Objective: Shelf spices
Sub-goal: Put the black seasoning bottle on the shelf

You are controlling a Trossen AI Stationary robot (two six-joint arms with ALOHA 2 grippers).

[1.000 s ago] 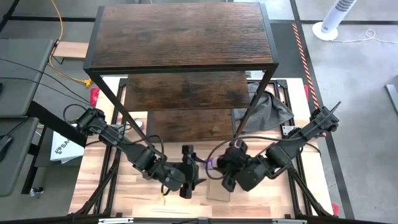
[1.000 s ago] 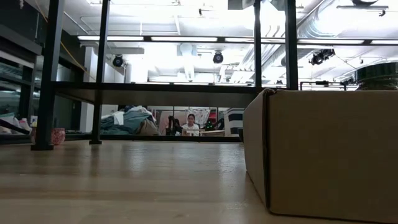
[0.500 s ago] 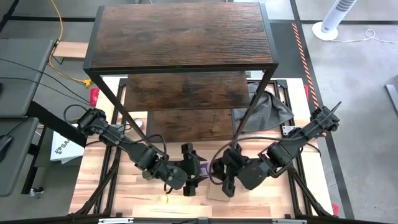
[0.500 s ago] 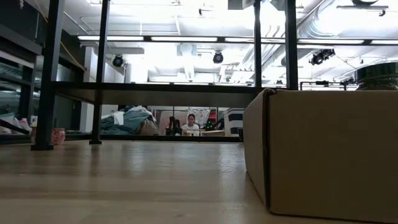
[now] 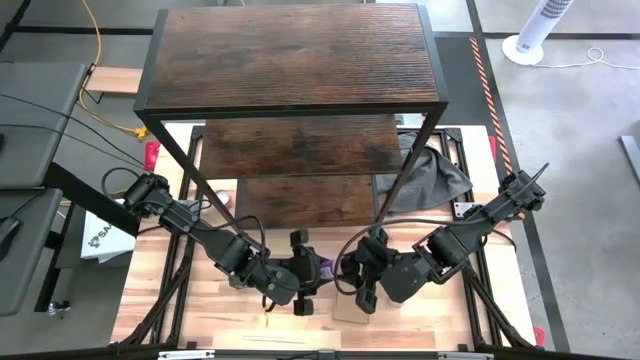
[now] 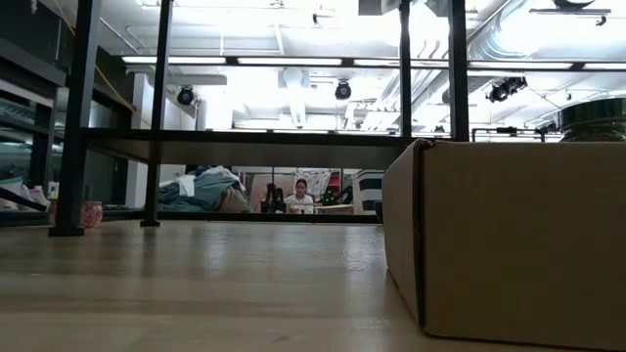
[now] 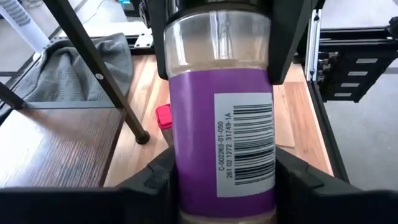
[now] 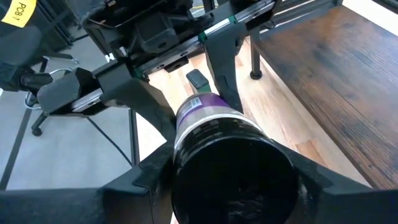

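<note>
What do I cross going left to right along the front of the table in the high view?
Left arm → left hand → purple jar → right hand → right arm.

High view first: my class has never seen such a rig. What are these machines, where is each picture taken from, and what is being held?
Two robot arms work at a wooden table, in front of a dark three-tier shelf. One camera looks down from above, one sits at table height beside a cardboard box, and one rides on each wrist. The left gripper and right gripper meet near the table's front, both clamped on one purple-labelled spice jar.
</note>
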